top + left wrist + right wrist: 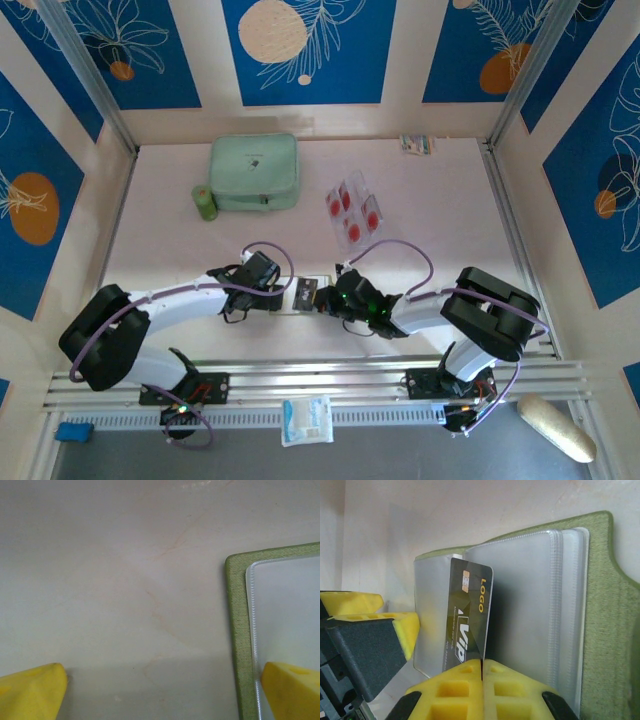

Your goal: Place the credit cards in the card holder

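The olive-green card holder lies open on the table between both arms, pale clear pockets facing up. My right gripper is shut on a dark credit card printed "VIP" and "LOGO", slanted face up over the pockets. A clear plastic pack with red round pieces lies farther back on the table. My left gripper is open at the holder's left edge; one yellow finger is over the pale pocket, the other over bare table.
A mint-green zip case and a small green roll sit at the back left. A small packet lies by the back wall. A white pouch and a beige object lie beyond the near rail.
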{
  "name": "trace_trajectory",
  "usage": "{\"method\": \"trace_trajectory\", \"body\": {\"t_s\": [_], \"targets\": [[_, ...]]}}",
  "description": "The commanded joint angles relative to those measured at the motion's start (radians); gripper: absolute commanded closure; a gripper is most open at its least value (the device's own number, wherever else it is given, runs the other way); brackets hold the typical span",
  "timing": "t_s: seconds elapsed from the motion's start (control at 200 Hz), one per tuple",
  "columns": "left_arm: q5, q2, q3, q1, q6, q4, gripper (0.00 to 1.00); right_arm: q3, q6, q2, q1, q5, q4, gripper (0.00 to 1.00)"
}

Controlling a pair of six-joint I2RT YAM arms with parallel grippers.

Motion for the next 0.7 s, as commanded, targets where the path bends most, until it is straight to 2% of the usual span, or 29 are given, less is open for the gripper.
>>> {"method": "trace_trajectory", "body": {"t_s": [0.0,0.695], "targets": [[-0.009,0.012,-0.015,-0.008,-0.009,-0.006,0.0,0.01,0.012,-0.002,0.003,-0.018,-0.052,1.0],[-0.006,0.016,-0.02,-0.008,-0.013,0.003,0.0,0.088,0.019,0.016,-0.033,-0.096,-0.171,1.0]]}}
